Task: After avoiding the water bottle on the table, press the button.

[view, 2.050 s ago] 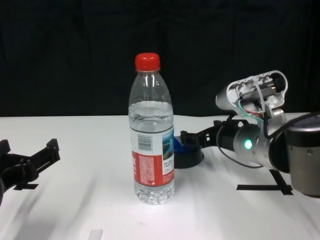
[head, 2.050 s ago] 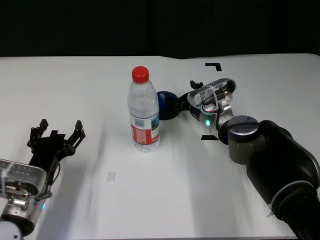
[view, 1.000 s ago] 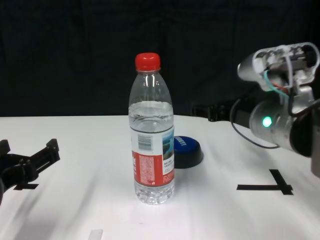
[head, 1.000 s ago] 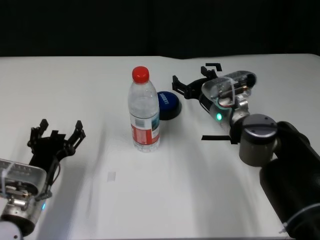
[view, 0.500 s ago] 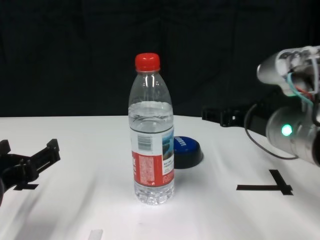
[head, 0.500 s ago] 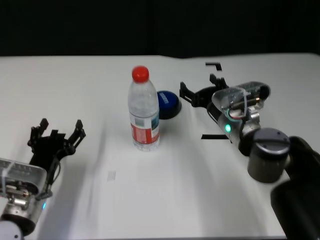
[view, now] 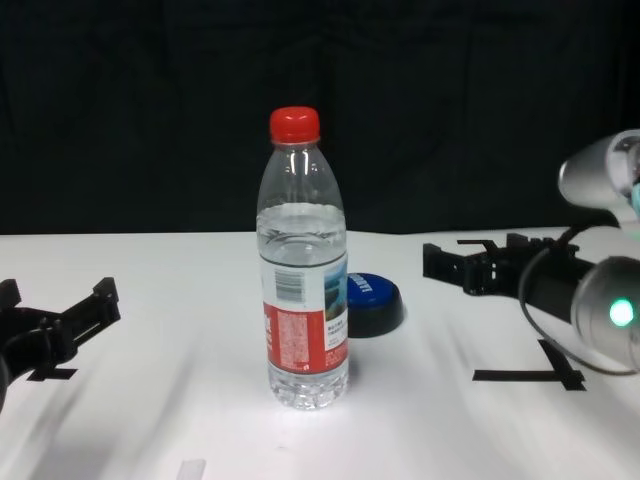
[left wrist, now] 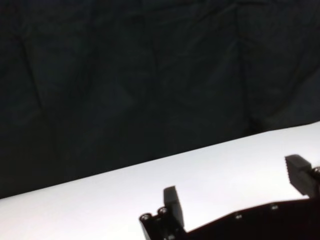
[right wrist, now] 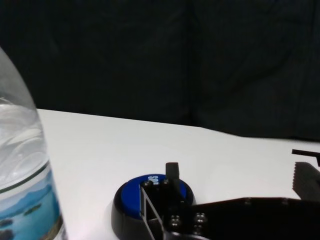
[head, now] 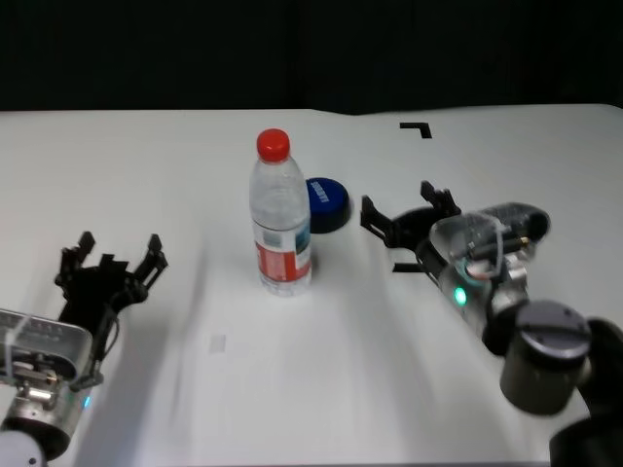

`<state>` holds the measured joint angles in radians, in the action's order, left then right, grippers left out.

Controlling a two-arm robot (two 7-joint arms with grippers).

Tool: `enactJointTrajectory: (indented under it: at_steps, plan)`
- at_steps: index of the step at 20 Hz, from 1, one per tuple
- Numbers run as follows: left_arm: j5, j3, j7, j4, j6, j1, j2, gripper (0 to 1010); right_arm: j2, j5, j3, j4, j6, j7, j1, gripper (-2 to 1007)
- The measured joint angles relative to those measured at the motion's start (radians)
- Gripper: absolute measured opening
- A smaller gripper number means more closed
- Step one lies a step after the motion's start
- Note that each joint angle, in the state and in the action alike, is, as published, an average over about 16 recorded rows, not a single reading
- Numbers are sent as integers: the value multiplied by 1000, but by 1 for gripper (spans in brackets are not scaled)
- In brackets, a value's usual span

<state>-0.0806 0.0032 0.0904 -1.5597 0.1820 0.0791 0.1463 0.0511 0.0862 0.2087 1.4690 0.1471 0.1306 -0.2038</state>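
Note:
The water bottle (head: 282, 219), clear with a red cap and a red-and-white label, stands upright mid-table (head: 146, 165); it also shows in the chest view (view: 304, 300) and at the edge of the right wrist view (right wrist: 22, 175). Just behind and right of it sits the low blue button (head: 328, 202) (view: 372, 298) (right wrist: 131, 197). My right gripper (head: 397, 199) (view: 470, 262) (right wrist: 237, 177) is open, hovering right of the button and apart from it, fingers pointing toward it. My left gripper (head: 110, 250) (view: 55, 300) (left wrist: 235, 182) rests open at the near left, holding nothing.
Black tape marks lie on the table: a corner mark (head: 416, 127) at the far right and a cross (view: 530, 374) under the right forearm. A small pale tag (head: 217, 342) lies in front of the bottle. A dark curtain backs the table.
My right gripper, earlier down at the button, rose off it and drew back toward the near right, uncovering the button. Bottle and left gripper have not moved.

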Motion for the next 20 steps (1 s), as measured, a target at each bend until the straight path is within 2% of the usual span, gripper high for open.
enactJointTrajectory:
  at_steps: [6,11,20]
  plan:
    - [0,0,0,0,0,0,0,1003,9,10,-1,82,21,-4,87,1003]
    - [0,0,0,0,0,0,0,1003,16,16,1,134,35,-4,147,1003]
    - [0,0,0,0,0,0,0,1003,26,22,10,192,49,-3,216,1003]
